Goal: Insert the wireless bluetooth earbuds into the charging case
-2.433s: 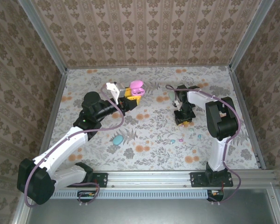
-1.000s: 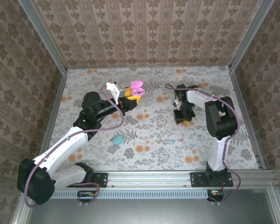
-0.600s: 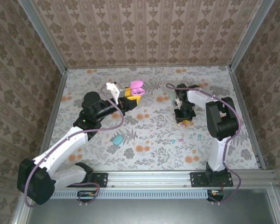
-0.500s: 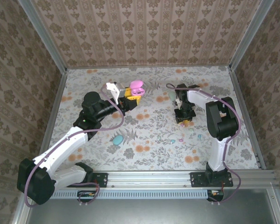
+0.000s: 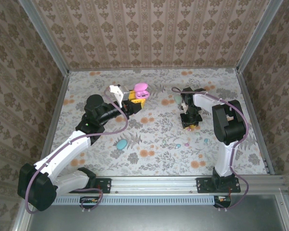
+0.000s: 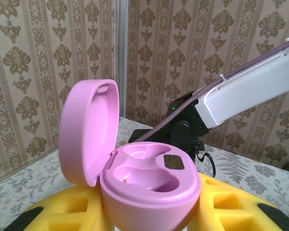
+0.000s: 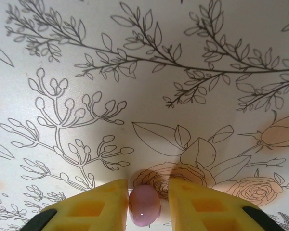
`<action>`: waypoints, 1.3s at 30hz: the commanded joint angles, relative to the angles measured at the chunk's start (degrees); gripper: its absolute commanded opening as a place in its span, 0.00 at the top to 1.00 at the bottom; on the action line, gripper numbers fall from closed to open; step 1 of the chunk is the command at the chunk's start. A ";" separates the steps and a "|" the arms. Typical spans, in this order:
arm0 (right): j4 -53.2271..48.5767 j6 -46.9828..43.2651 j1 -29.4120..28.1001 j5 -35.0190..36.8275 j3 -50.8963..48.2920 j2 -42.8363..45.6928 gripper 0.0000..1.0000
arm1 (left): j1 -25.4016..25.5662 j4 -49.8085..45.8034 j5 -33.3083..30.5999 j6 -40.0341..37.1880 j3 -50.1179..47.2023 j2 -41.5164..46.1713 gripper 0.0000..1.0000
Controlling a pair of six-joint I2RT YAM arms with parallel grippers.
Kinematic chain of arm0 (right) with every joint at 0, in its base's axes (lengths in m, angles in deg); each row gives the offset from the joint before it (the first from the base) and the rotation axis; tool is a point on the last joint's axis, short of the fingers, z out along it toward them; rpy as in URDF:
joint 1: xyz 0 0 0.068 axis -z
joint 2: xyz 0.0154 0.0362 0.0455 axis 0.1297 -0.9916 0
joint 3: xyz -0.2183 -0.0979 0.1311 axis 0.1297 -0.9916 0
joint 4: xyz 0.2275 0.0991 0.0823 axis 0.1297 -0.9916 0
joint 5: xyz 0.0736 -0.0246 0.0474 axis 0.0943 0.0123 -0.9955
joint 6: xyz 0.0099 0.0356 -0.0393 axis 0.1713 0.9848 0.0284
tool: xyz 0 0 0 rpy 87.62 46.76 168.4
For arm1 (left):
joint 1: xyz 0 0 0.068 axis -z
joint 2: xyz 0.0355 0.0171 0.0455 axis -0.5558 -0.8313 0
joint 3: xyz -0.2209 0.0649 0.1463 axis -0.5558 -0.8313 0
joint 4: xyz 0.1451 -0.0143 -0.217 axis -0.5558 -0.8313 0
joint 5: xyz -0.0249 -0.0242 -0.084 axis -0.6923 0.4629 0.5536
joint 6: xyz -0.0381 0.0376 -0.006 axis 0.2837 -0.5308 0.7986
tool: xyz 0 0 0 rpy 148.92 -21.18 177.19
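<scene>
**1. Surface and room.** An aluminium rail (image 5: 159, 185) runs along the near edge. The table (image 5: 154, 163) beyond it has a floral cloth. Papered walls (image 5: 149, 33) with striped ornament close it in at 9, 12 and 3 o'clock.

On the cloth:
- A blue case (image 5: 121, 144) lies left of centre.
- Several loose buds (image 5: 186, 143) lie at 3 o'clock from the blue case, well apart from it.
- A mint case (image 5: 177, 99) lies farther off, partly behind the right arm (image 5: 226, 125).

**2. Task items.**
- The pink bud (image 7: 144, 206) sits on the cloth right of centre. In the right wrist view its long axis runs from 12 to 6 o'clock.
- The pink case (image 6: 151, 192) is at far centre. Its two wells face up. Its lid (image 6: 89, 130) stands open on the 9 o'clock side in the left wrist view.

**3. Arm poses.**
- The right arm rises from the rail toward 12 o'clock, then folds toward 9 o'clock. The right gripper (image 5: 190, 122) points straight down.
- Its yellow pads (image 7: 94, 207) are set narrow and straddle the pink bud. One pad touches the bud and a slit shows at the other. Whether the bud is clamped cannot be told.
- The left arm (image 5: 72, 149) stretches from its base toward 1 o'clock.
- The left gripper (image 5: 135, 99) clamps the base of the pink case between its foam fingers (image 6: 231, 202).
</scene>
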 commanded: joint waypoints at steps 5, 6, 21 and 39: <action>-0.69 -0.12 -0.16 0.04 -0.46 -0.25 0.71 | 0.06 0.46 0.21 -0.34 0.12 0.16 0.65; -0.61 -0.30 -0.13 0.05 -0.39 -0.42 0.71 | 0.05 0.41 0.18 -0.34 0.17 0.19 0.65; -1.29 -0.01 -0.06 0.03 0.49 2.51 0.78 | 0.06 0.12 -0.23 -0.46 0.09 0.02 0.65; 13.02 17.68 3.23 -44.82 3.14 25.28 0.77 | 0.06 3.11 1.45 -0.43 1.31 -7.04 0.65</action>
